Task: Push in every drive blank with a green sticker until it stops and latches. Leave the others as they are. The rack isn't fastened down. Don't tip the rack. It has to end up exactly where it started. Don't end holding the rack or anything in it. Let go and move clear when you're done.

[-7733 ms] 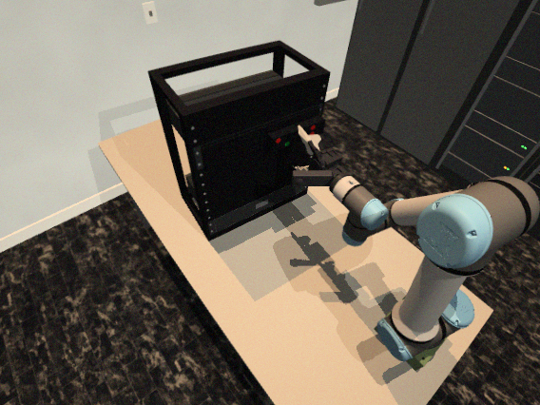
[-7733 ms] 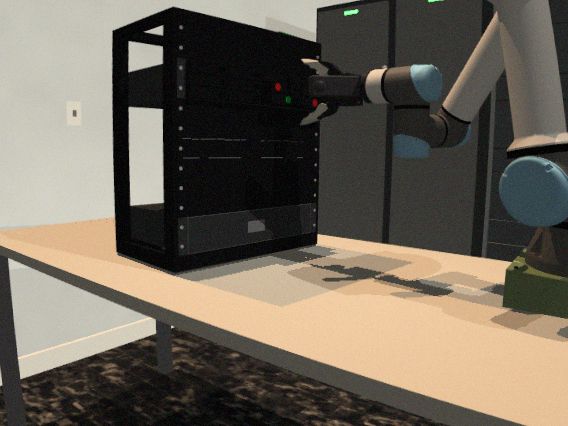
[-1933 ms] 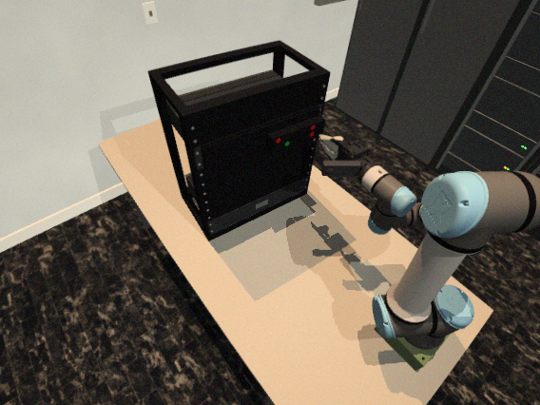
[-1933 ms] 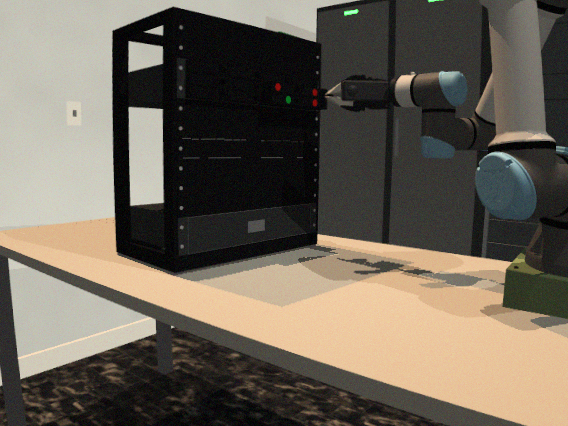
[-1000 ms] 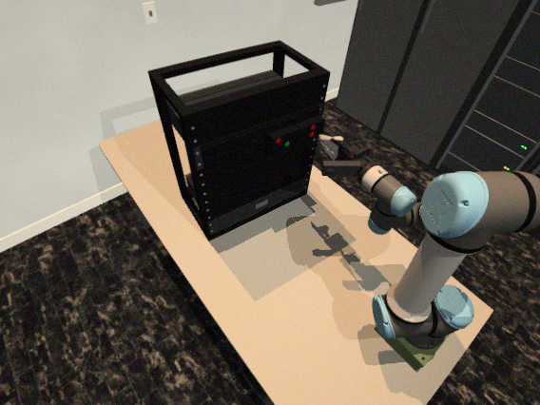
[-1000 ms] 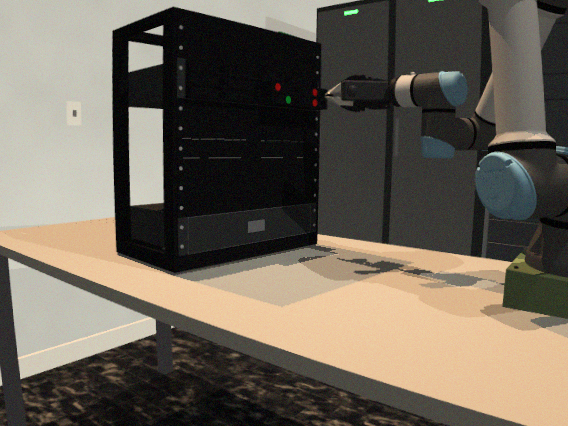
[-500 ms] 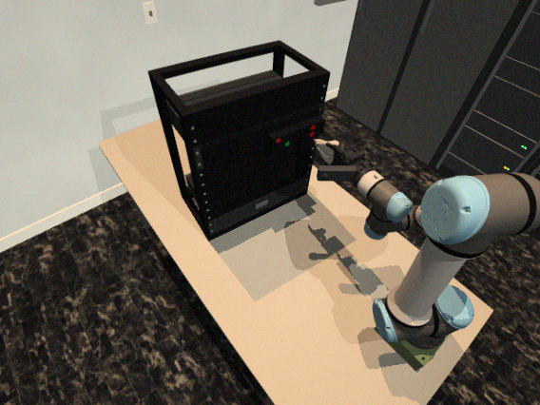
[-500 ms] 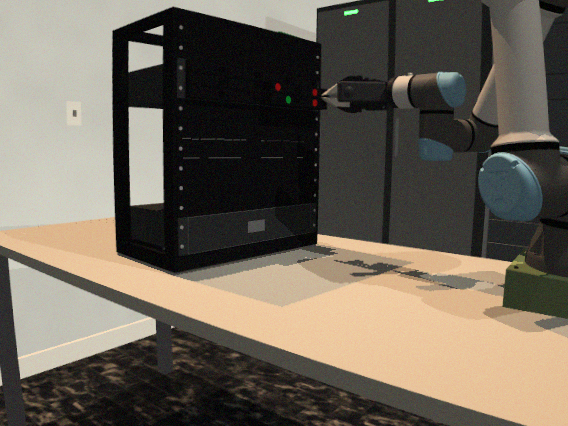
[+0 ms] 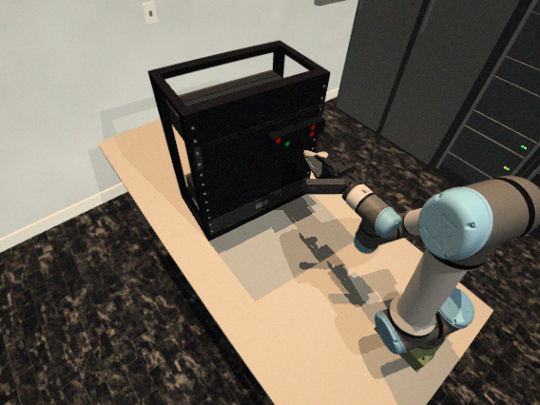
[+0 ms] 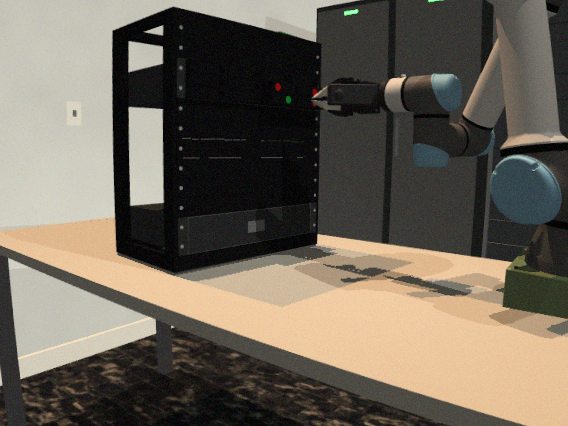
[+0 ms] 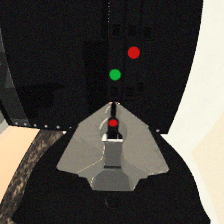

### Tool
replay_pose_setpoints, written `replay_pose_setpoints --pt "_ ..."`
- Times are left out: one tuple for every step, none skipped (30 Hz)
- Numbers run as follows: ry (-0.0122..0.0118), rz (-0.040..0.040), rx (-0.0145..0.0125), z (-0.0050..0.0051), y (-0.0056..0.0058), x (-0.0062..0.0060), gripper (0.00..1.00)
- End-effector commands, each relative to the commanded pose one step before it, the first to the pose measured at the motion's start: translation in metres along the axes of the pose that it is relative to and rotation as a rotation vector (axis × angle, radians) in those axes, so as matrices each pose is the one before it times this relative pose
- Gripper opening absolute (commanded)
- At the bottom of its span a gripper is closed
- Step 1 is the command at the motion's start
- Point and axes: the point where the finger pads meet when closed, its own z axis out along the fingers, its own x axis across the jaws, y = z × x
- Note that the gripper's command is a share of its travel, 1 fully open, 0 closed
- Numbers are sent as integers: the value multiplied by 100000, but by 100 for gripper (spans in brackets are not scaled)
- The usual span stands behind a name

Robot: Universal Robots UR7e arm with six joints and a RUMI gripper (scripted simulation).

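The black rack [image 9: 202,190] [image 10: 171,150] stands upright on the table. One green sticker [image 9: 287,144] [image 10: 288,99] [image 11: 115,74] shows on its dark front, beside a red sticker [image 9: 279,141] [image 10: 278,87] [image 11: 133,52]. Two more red stickers are near the rack's right post, an upper one [image 9: 313,127] and a lower one [image 9: 312,134]. The blanks' outlines are too dark to tell how far each stands out. My gripper [image 9: 305,153] [image 10: 314,101] [image 11: 113,103] is shut and empty, its tips by the right-hand red stickers and right of the green one. Contact cannot be told.
The rack stands on a wooden table [image 9: 238,328] [image 10: 350,330]. A clear-fronted unit [image 9: 233,217] [image 10: 215,235] fills the rack's bottom. Dark cabinets [image 9: 399,62] [image 10: 355,165] stand behind at the right, and a wall [image 9: 71,57] [image 10: 50,60] is behind the rack.
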Motion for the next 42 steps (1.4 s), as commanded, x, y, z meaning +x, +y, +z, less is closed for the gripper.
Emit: replay_pose_setpoints --pt "198 -4 -432 -384 -1663 -331 0" --pt "0 0 0 -69 -263 -60 0" --pt "0 0 0 -61 -232 -53 0" --pt "0 0 0 -53 -201 -46 0" --pt "0 0 0 -46 -171 -39 0" --pt "0 0 0 -36 -140 -32 0" --pt "0 0 0 -29 -111 -25 0" --pt "0 0 0 -22 -84 -19 0" --pt "0 0 0 -16 -59 -13 0" --pt "0 0 0 -10 -38 -9 0" --pt "0 0 0 -6 -20 -5 0" --pt "0 0 0 -2 -8 -2 0" --pt "0 0 0 0 -1 0 0" --pt "0 0 0 0 0 0 0" --pt "0 0 0 0 0 0 0" --pt "0 0 0 7 0 0 0" --pt "0 0 0 42 0 0 0" --pt "0 0 0 103 0 0 0" --pt "0 0 0 179 0 0 0" --pt "0 0 0 261 0 0 0" --pt "0 0 0 341 -1 -1 0" --pt "0 0 0 412 0 0 0" --pt "0 0 0 470 0 0 0" --pt "0 0 0 510 0 0 0" --pt "0 0 0 530 0 0 0" --pt "0 0 0 529 0 0 0" --pt "0 0 0 507 0 0 0" --pt "0 0 0 466 0 0 0" --pt "0 0 0 407 0 0 0" --pt "0 0 0 336 0 0 0" --pt "0 0 0 0 0 0 0" --pt "0 0 0 0 0 0 0" --pt "0 0 0 257 0 0 0" --pt "0 0 0 176 0 0 0" --pt "0 0 0 102 0 0 0" --pt "0 0 0 42 0 0 0" --pt "0 0 0 7 0 0 0" --pt "0 0 0 0 0 0 0" --pt "0 0 0 0 0 0 0" --pt "0 0 0 0 0 0 0" --pt "0 0 0 0 0 0 0" --pt "0 0 0 0 0 0 0"
